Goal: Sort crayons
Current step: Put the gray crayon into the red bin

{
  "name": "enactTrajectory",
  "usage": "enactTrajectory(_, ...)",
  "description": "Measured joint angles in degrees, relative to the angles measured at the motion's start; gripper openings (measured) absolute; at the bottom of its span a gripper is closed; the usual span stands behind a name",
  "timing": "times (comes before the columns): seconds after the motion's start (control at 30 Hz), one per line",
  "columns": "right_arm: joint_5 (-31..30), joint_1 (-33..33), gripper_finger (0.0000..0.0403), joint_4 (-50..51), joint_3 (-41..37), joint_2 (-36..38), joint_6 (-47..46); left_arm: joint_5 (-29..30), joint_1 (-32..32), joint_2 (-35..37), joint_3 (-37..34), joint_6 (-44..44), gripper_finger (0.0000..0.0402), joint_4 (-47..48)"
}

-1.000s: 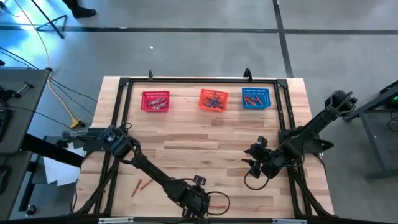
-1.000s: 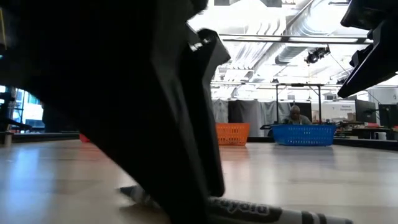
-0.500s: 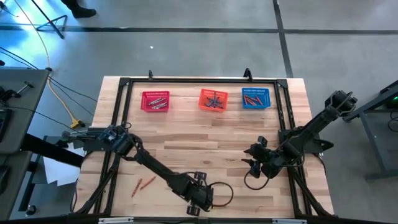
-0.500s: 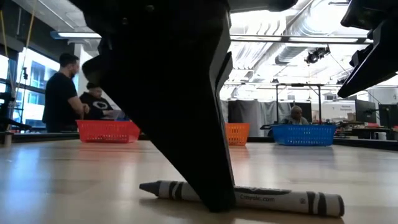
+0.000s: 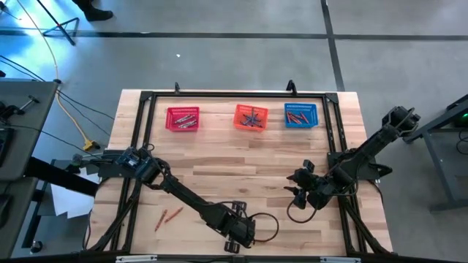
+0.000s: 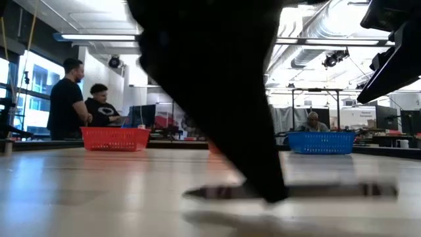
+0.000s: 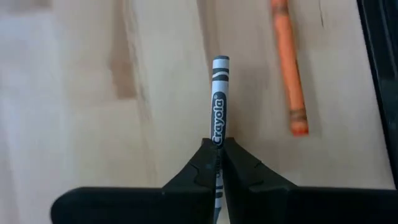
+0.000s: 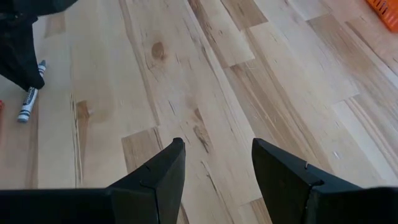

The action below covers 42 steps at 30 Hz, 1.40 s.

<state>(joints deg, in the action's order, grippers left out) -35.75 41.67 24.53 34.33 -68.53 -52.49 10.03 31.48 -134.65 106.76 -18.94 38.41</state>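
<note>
My left gripper (image 5: 241, 232) stands near the table's near edge, shut on a grey crayon (image 7: 219, 106). An orange crayon (image 7: 289, 68) lies on the wood beside it. Two red-orange crayons (image 5: 168, 217) lie farther toward the table's left. A red basket (image 5: 183, 118), an orange basket (image 5: 250, 117) and a blue basket (image 5: 300, 115) stand in a row at the far edge, each with crayons in it. My right gripper (image 8: 217, 162) hangs open over bare wood at the right, holding nothing. My left gripper pinches the grey crayon near its middle (image 7: 217, 138) between its two fingers. The fingers (image 6: 263, 178) slant down from above and lie across the crayon. The crayon hangs about level, a little clear of the table, with its shadow under it.
The dark frame rails (image 5: 146, 98) run around the table's edges. People stand and sit beyond the far edge (image 6: 66, 99). Bare wood lies between the grippers and the baskets.
My left gripper has gone toward the table's right edge and slightly up. The grey crayon, which lay on the table, now hangs level just above it between the fingers.
</note>
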Motion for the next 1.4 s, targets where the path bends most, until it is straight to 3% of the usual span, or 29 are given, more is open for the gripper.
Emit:
enactTrajectory(0.33, 0.0, 0.0, 0.0181, 0.0, 0.0, 0.0, 0.0, 5.0, 0.2, 0.1, 7.2, -1.6, 0.0, 6.7)
enactTrajectory(0.5, 0.0, 0.0, 0.0181, 0.0, 0.0, 0.0, 0.0, 14.4, -0.2, 0.4, 12.4, -10.5, 0.0, 19.4)
enactTrajectory(0.67, 0.0, 0.0, 0.0181, 0.0, 0.0, 0.0, -0.1, 23.2, -0.1, 0.4, 18.3, -13.6, 0.0, 32.8)
enactTrajectory(0.9, 0.1, 0.0, 0.0181, 0.0, 0.0, 0.0, -0.2, 30.4, -0.6, 0.5, 27.9, -20.4, 0.0, 52.1)
enactTrajectory(1.2, 0.7, 1.0, 0.0181, -0.7, 0.1, -0.4, -0.2, 38.9, -3.3, 10.3, 25.4, -19.0, 0.0, 51.6)
enactTrajectory(1.4, 0.7, 2.7, 0.0181, -1.2, 0.1, -1.0, -0.2, 45.3, -7.0, 20.6, 18.4, -21.4, 0.0, 51.5)
